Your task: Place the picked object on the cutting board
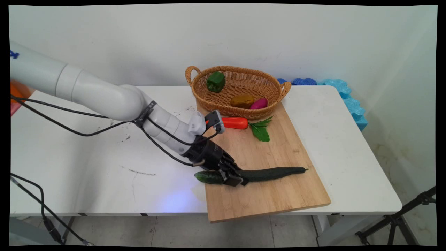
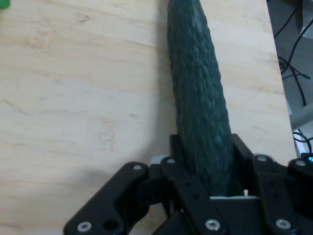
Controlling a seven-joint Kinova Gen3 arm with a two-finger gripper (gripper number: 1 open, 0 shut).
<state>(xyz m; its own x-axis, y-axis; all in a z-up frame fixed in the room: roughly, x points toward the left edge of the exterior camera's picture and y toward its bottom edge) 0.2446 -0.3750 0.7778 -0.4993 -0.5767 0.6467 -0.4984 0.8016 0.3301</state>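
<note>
Where cucumber lies on cutting board | gripper clamped around it | basket well apart.

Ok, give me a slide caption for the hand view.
Gripper fingers closed around a dark green cucumber lying on a wooden cutting board.

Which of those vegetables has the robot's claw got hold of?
The long dark green cucumber on the wooden board: the gripper is clamped round it near one end. The carrot lies untouched, and the other vegetables sit in the basket.
</note>
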